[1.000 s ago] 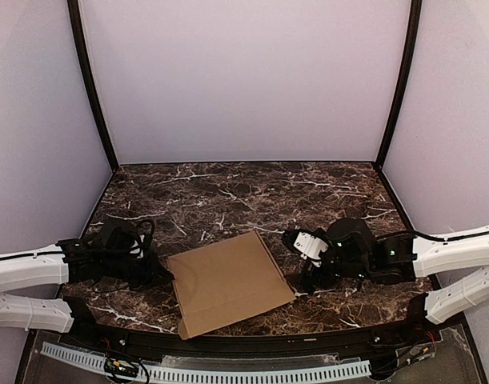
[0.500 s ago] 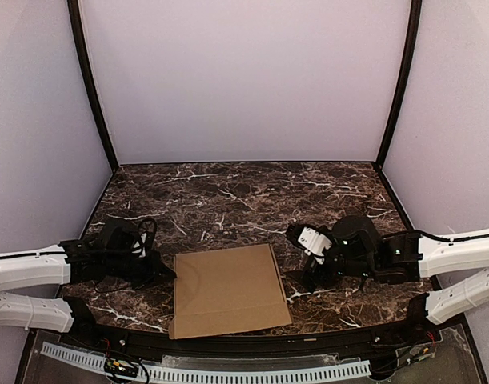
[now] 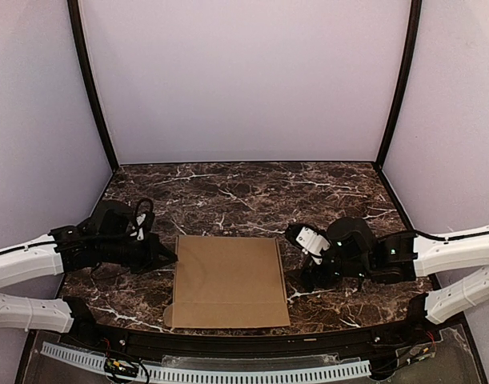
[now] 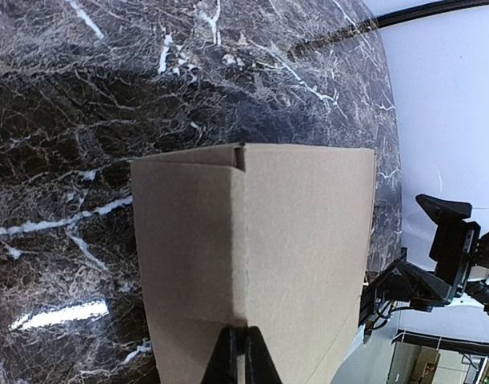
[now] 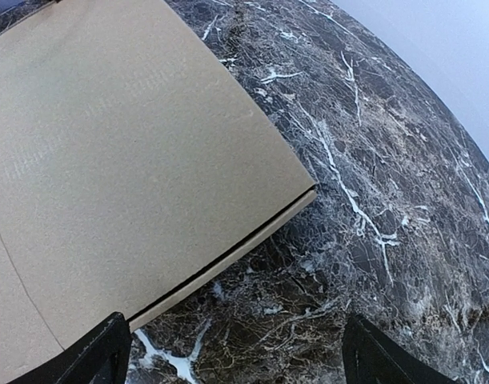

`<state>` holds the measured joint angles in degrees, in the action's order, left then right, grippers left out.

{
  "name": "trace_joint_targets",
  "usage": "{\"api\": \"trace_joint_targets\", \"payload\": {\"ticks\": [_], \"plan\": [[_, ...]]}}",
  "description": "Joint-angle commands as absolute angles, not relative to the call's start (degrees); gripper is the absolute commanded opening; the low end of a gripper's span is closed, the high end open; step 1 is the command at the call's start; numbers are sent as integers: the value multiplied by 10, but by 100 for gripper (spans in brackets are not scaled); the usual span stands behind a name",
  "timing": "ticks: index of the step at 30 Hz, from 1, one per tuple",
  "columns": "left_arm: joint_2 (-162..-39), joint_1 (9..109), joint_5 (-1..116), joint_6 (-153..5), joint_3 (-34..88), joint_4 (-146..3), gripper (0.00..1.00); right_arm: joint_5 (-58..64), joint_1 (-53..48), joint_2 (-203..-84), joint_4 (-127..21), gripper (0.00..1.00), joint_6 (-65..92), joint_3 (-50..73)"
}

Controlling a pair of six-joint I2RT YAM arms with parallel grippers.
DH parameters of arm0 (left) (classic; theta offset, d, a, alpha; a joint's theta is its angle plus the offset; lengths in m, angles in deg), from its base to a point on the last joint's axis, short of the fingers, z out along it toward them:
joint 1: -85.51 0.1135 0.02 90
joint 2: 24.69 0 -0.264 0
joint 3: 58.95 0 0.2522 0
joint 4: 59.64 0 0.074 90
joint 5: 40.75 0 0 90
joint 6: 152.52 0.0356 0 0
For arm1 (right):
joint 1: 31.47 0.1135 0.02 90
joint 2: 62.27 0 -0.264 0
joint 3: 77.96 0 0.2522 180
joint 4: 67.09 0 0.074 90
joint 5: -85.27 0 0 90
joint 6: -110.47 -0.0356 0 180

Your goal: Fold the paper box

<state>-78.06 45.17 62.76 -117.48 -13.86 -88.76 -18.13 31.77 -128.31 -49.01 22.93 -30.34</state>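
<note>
The paper box (image 3: 228, 280) lies tilted on the dark stone table (image 3: 228, 192), its left side lifted, close to the near edge and in the middle, between the two arms; it is plain brown card, folded shut and low; its sides run nearly straight with the table edge; a small bit of card sticks out at its near left corner.

The left gripper (image 3: 166, 258) comes in low from the left and its tip is right at the left side of the box; in the left wrist view its two fingers (image 4: 226, 356) are pressed tight together, with no gap to see; they lie over the brown card, just where a fold line runs across the top of the box; I cannot tell if a thin bit of card is caught between them or if they only touch it; a small slit shows in the box edge on the far side from the fingers.

The right gripper (image 3: 304, 278) sits just to the right of the box, low over the table; its fingers (image 5: 100, 356) are spread wide apart, one at each bottom corner of the right wrist view; nothing is between them but the stone table and the side of the box; they hold nothing and do not touch the card; from here the box edge shows a thin dark line between its top and bottom layers.
</note>
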Motion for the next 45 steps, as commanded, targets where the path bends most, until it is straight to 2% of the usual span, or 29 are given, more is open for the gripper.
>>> {"api": "trace_joint_targets", "payload": {"ticks": [1,7,11,33,41,43,44,45], "plan": [[-766,453,618,-1146,-106,-923,1,-174,310,-1281,-507,91,225,-292],[-763,453,616,-1134,-101,-931,1,-130,279,-1295,-542,93,166,-301],[-764,453,614,-1128,-110,-933,1,-91,261,-1324,-564,98,123,-292],[-761,453,618,-1058,-183,-842,1,185,152,-1455,-801,99,-3,-337],[-764,454,612,-1055,-185,-849,1,187,150,-1464,-834,99,-21,-356],[-775,453,614,-1060,-183,-857,10,182,150,-1456,-823,99,-16,-356],[-786,453,623,-1062,-183,-858,22,178,150,-1451,-816,99,-13,-356],[-792,453,628,-1065,-183,-857,27,173,150,-1447,-809,99,-10,-356]]}}
